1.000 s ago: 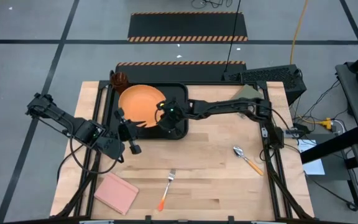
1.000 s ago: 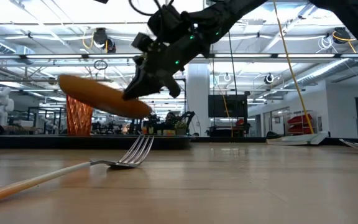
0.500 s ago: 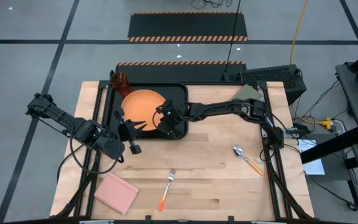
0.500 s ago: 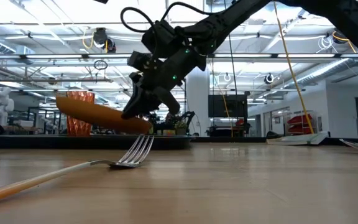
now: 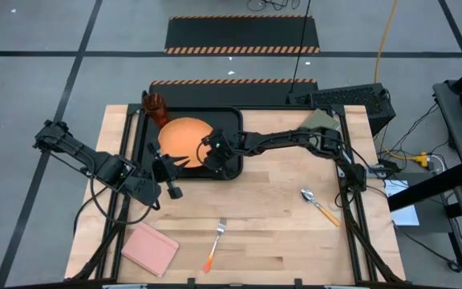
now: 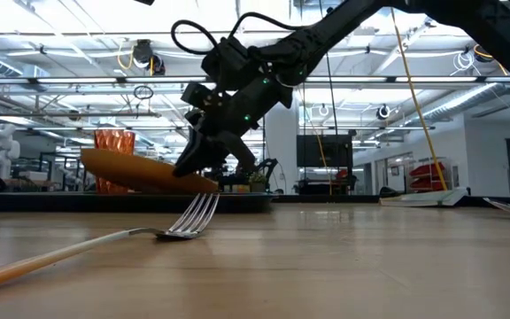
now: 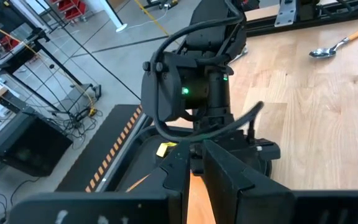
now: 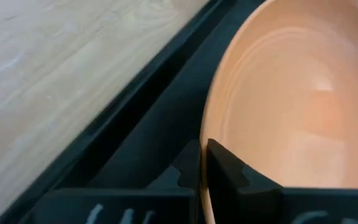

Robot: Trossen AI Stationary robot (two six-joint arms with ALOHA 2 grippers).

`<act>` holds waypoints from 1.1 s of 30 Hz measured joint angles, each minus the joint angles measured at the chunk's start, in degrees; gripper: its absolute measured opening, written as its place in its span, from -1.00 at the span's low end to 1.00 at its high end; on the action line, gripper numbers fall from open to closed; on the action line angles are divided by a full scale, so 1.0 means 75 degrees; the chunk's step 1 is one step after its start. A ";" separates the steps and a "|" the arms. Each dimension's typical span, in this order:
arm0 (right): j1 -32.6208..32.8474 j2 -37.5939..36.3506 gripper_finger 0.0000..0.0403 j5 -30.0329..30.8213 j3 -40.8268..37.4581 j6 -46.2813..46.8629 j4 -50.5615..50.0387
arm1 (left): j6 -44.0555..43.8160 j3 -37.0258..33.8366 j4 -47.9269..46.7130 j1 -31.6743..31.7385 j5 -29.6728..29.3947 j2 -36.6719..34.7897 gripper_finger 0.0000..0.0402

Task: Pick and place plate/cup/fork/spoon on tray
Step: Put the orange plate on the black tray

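Over the large black rectangular tray (image 5: pixel 229 116) at the far side of the wooden table (image 5: pixel 279 217), the right gripper (image 5: pixel 212 154) has its fingers pinched on the rim of the round flat orange plate (image 5: pixel 184 138). From table height the plate hangs tilted, its low edge just above the tray's raised rim, and I can't quite say whether it touches the tray floor yet. The right wrist view shows the rim nipped between the two dark fingers (image 8: pixel 229 171), with the black tray wall running just beside it. So the plate is as good as delivered, though not let go of: I'd call that the first item nearly done.

The small translucent orange tumbler (image 5: pixel 156 104) stands upright at the tray's far left corner; inside the rim or just outside it, I cannot tell, so the cup may or may not count.

Everything else waits on bare wood. The slim fork with silver tines and an orange handle (image 5: pixel 214 244) lies near the front edge, well apart from the tray. The slim spoon with a rounded silver bowl and orange-yellow handle (image 5: pixel 320 205) lies off to the right. A pink flat pad (image 5: pixel 150 248) sits at the front left.

The left gripper (image 5: pixel 169 167) hovers beside the tray's near left edge, fingers pressed nearly together, holding nothing.
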 joint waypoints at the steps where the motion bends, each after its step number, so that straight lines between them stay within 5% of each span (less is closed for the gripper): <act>1: -0.0014 0.0000 -0.94 -0.0003 0.0000 0.0008 0.0053 | 0.0000 0.0000 0.0000 0.0000 0.0000 0.0000 -0.76; 20: 0.0045 -0.0108 -0.69 0.0082 -0.0013 0.0425 0.0087 | -0.0009 0.0000 -0.0003 0.0000 0.0058 0.0000 -0.76; 33: 0.0297 -0.0826 -0.68 0.2009 -0.0006 0.1046 -0.0866 | -0.0012 0.0000 -0.0017 0.0000 0.0070 0.0000 -0.76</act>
